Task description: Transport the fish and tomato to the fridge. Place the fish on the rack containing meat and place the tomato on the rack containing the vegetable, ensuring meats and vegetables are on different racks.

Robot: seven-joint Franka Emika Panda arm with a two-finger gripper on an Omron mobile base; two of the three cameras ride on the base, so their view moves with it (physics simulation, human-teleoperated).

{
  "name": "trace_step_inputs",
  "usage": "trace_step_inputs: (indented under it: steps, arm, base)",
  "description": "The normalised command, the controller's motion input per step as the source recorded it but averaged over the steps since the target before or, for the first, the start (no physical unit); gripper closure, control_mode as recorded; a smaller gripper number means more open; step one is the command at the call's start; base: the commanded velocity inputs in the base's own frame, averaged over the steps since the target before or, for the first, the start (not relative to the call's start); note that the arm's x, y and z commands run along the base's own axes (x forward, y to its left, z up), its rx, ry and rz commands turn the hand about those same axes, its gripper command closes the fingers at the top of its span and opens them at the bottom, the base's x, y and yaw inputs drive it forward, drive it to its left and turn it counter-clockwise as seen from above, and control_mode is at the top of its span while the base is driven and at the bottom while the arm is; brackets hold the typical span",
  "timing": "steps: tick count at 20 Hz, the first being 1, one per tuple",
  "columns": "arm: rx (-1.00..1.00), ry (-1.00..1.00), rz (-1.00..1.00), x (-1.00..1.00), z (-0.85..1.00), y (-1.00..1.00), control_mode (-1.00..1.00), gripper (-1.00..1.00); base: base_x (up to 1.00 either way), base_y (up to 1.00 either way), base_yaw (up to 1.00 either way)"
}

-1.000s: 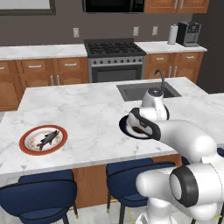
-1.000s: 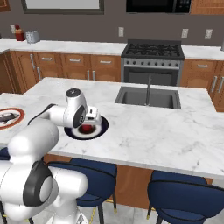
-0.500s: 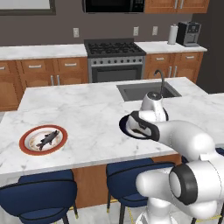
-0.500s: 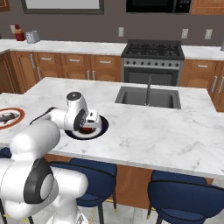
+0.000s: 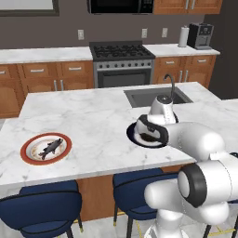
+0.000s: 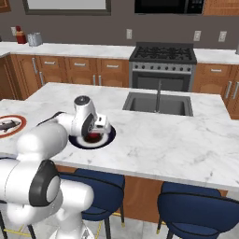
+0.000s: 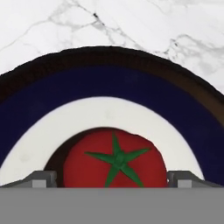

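No readable text, label, brand or number — not on appliances, cabinets or plates.

The island [image 5: 93, 116] lay bare between the fish plate [image 5: 45, 148] and the blue plate [image 7: 109, 83]; the faucet [image 6: 158, 95] rose behind, well apart.

You had the gripper [image 6: 94, 132] low over the dark blue plate [image 6: 106, 139] on the marble island [image 6: 186, 144], where a bit of red tomato [image 6: 93, 136] showed. The fish [image 6: 5, 125] lay on a red-rimmed plate [image 6: 17, 128] at the left edge.
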Motion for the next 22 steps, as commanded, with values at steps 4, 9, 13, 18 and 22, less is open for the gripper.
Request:
trace_step_inputs:
  steps: [4, 9, 13, 18, 22]
  arm:
    - [0.00, 0.02, 0.00, 0.12, -0.22, 0.00, -1.00, -1.00]
    - [0.00, 0.12, 0.00, 0.08, -0.35, 0.00, -1.00, 1.00]
    - [0.00, 0.16, 0.00, 0.00, -0.31, 0.00, -1.00, 1.00]
    - [0.00, 0.06, 0.00, -0.32, -0.12, 0.03, -1.00, 1.00]
    - [0.00, -0.19, 0.00, -0.92, 0.35, 0.08, -1.00, 1.00]
  base:
    - [0.00, 0.00, 0.00]
    - [0.00, 0.00, 0.00]
    - [0.00, 0.00, 0.00]
    - [0.00, 0.00, 0.00]
    - [0.00, 0.00, 0.00]
